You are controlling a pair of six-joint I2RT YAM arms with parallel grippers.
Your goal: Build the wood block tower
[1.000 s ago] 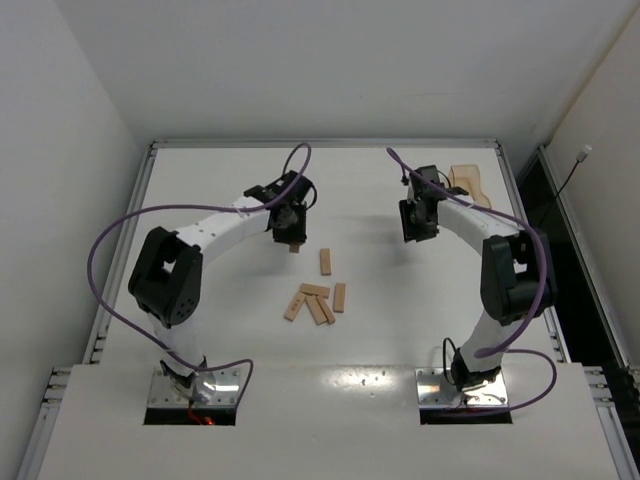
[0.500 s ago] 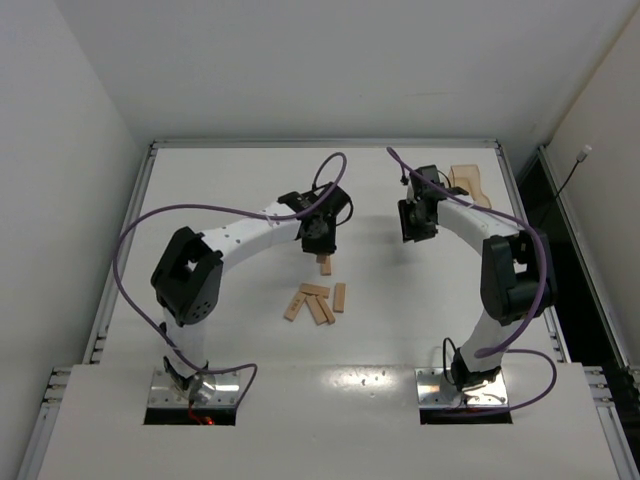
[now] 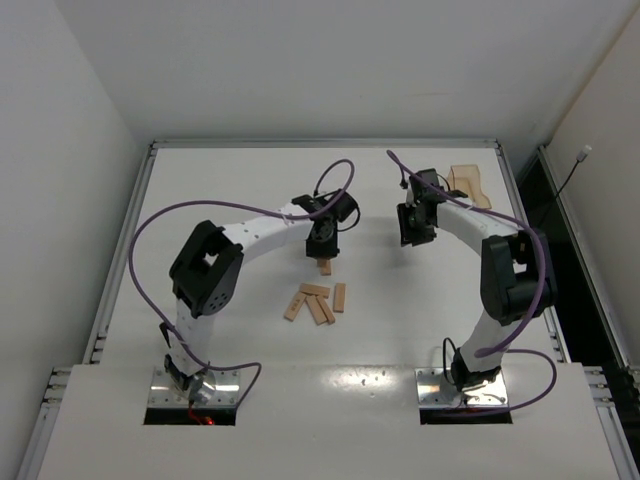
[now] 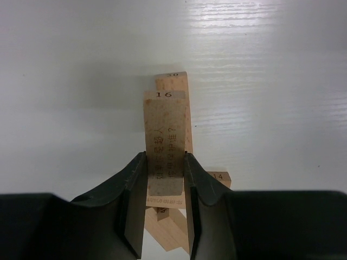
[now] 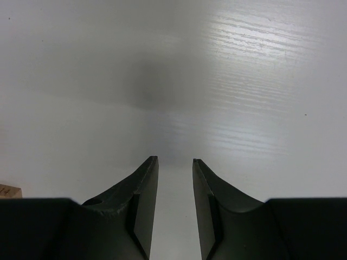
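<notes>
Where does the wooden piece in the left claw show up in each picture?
Top external: mid-table under the left gripper, mostly hidden.
Left wrist: held plank at centre, clamped in its jaws.
Right wrist: not in it.
Shared landmark: the lying plank just beneath it.

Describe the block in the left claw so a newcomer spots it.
On the white table, find the left claw just beyond the loose pile of wood blocks. The plank clamped in it is stamped 16 and overlaps a second plank; every other block lies ungripped.
</notes>
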